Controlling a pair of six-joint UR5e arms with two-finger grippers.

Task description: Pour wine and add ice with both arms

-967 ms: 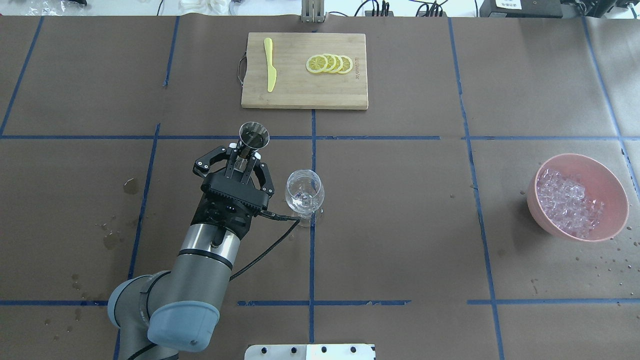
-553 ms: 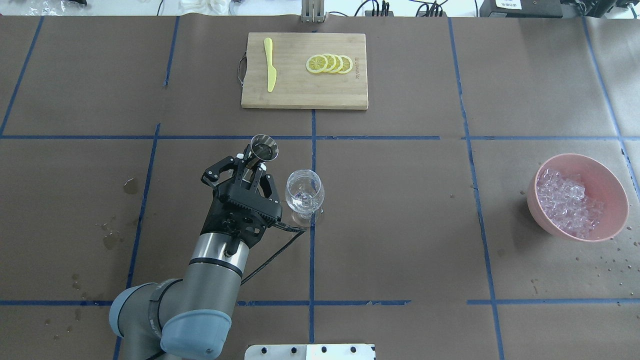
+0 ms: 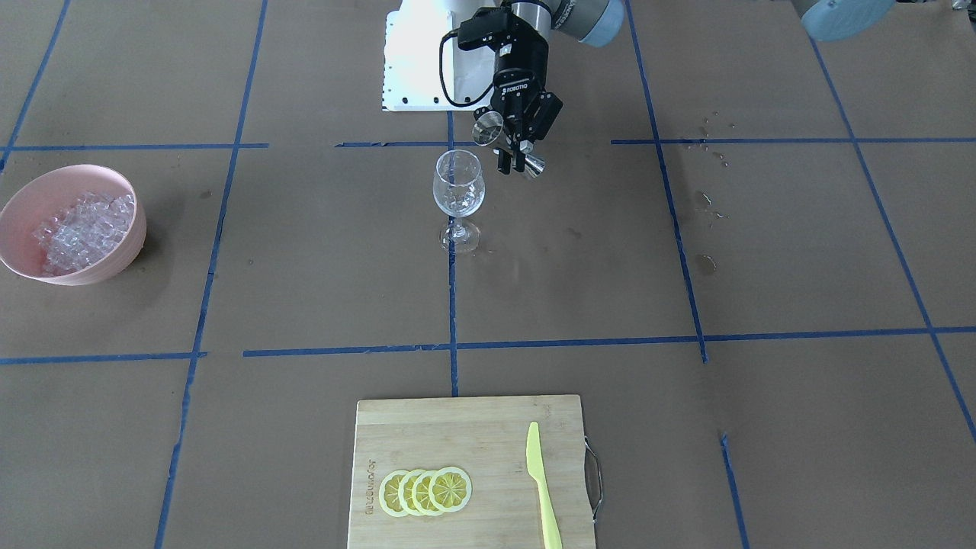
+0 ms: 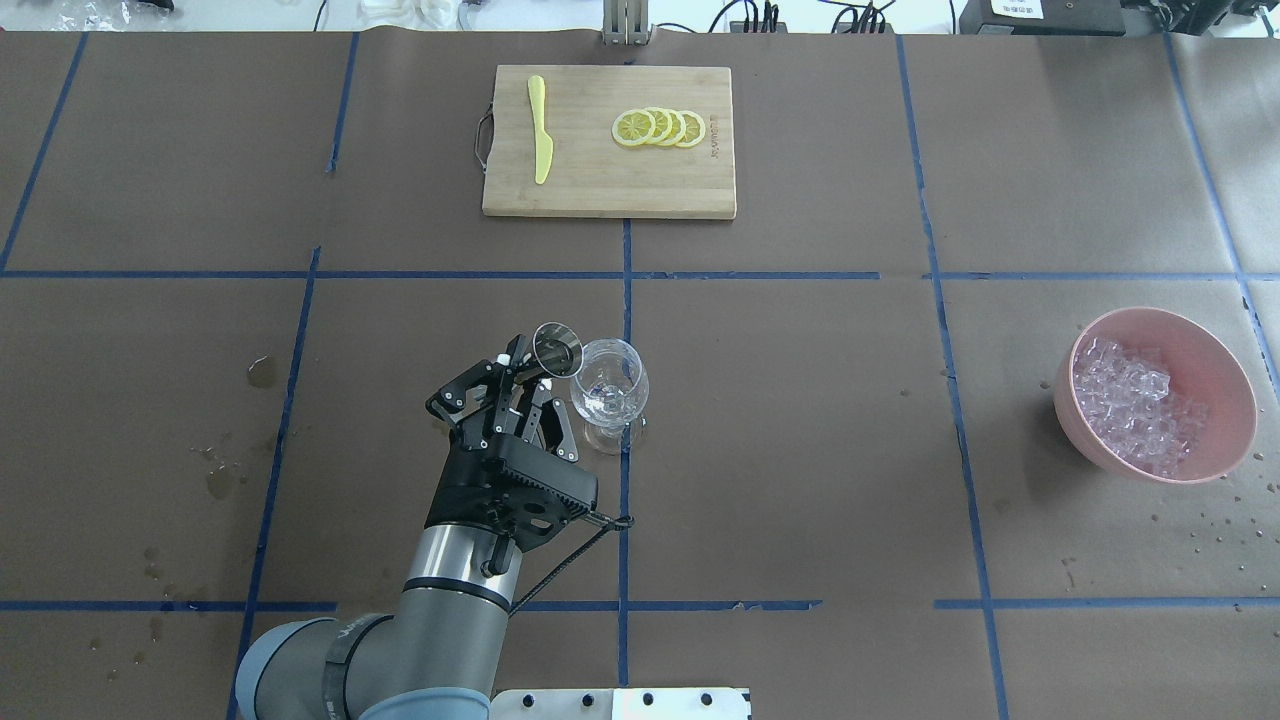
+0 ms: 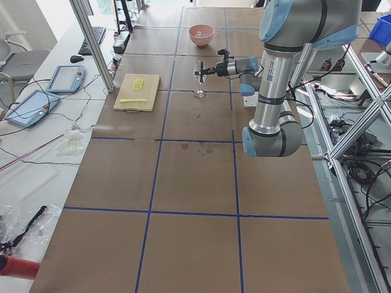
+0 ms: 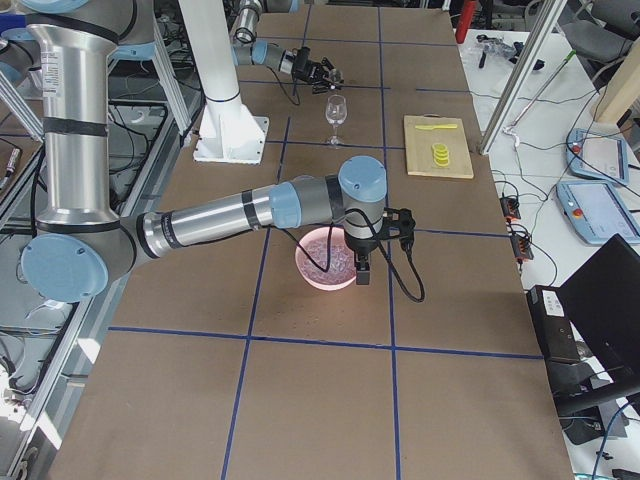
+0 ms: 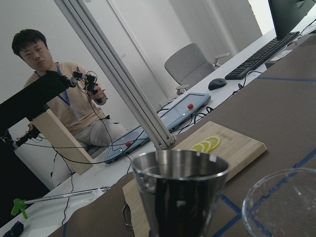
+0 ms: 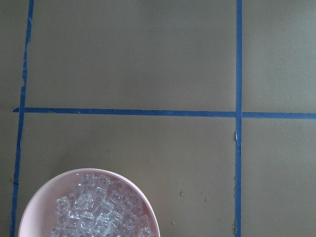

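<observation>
One wine glass (image 4: 609, 385), one pink bowl (image 4: 1218, 358) heaped with ice (image 4: 1130, 400), and one cutting board (image 4: 600, 185) carrying four lemon slices (image 4: 660, 128) and one yellow knife (image 4: 541, 130) sit on the desk (image 4: 800, 420). The left claw (image 4: 520, 378), lettered "ROBOTIQ", is clamped on one steel jigger (image 4: 557, 350) tilted just beside the glass rim. The right claw (image 6: 362, 268) hangs over the bowl; it is open.
</observation>
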